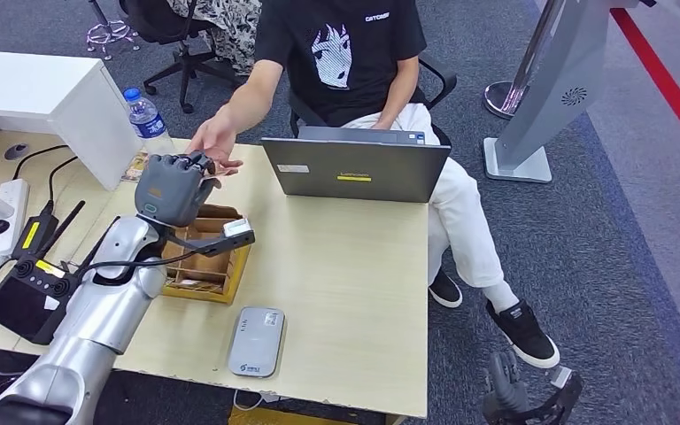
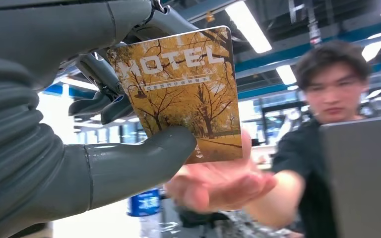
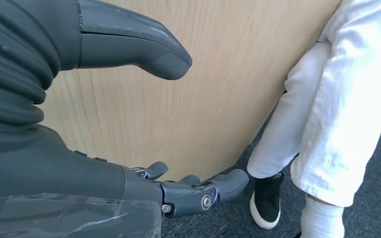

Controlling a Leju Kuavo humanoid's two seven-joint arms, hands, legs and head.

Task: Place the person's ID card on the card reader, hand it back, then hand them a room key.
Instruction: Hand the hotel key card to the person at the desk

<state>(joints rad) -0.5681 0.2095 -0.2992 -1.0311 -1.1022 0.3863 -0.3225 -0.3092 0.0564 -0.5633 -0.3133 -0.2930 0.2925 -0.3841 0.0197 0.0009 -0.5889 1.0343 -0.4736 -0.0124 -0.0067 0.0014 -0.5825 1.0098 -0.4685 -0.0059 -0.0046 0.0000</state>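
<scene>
Grey left hand [image 2: 79, 124] pinches a yellow room key [image 2: 181, 94] marked MOTEL between thumb and fingers, raised near the desk's [image 1: 354, 266] far edge, just above the person's open palm [image 2: 218, 183]. Below the wrist sits a wooden box [image 1: 202, 266]; the card reader [image 1: 256, 341] lies near the front edge. Off the desk's right side, the right hand [image 3: 129, 124] hangs empty, fingers apart.

Left hand [image 1: 173, 188] is raised with fingers [image 2: 99, 101] pinching; right hand [image 1: 521, 396] hangs low, fingers apart.
</scene>
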